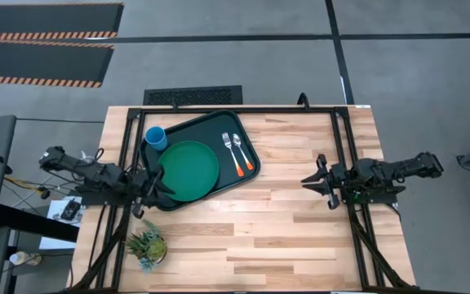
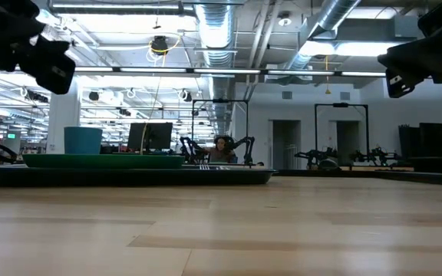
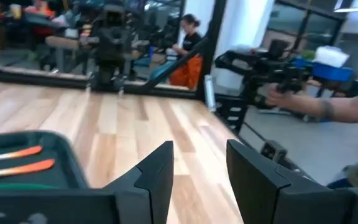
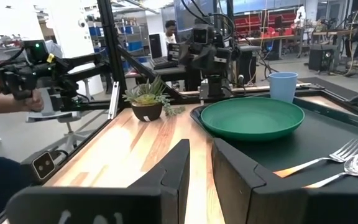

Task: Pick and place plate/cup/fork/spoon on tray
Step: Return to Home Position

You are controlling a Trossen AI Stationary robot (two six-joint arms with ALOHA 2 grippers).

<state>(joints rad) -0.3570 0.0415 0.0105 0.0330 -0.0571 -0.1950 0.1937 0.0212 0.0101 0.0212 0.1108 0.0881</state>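
Note:
The dark tray (image 1: 206, 122) lies at the table's far left. On it rest the green plate (image 1: 188, 170), the blue cup (image 1: 156, 137) standing in the far left corner, and the fork (image 1: 226, 141) and the spoon (image 1: 237, 142) side by side, orange handles toward the near edge. The right wrist view shows the plate (image 4: 252, 117), cup (image 4: 283, 86), fork (image 4: 328, 155) and spoon (image 4: 356, 165). My left gripper (image 1: 157, 189) is open and empty by the tray's near left corner, raised above the table (image 3: 197, 171). My right gripper (image 1: 317, 181) is empty at the right, its fingers a narrow gap apart (image 4: 201, 165).
A small spiky plant in a pot (image 1: 147, 245) stands near the table's near left corner, also in the right wrist view (image 4: 146, 99). Bare wood lies between the tray and my right gripper. People stand and sit beyond the table; one person's hand (image 4: 5, 99) holds a device.

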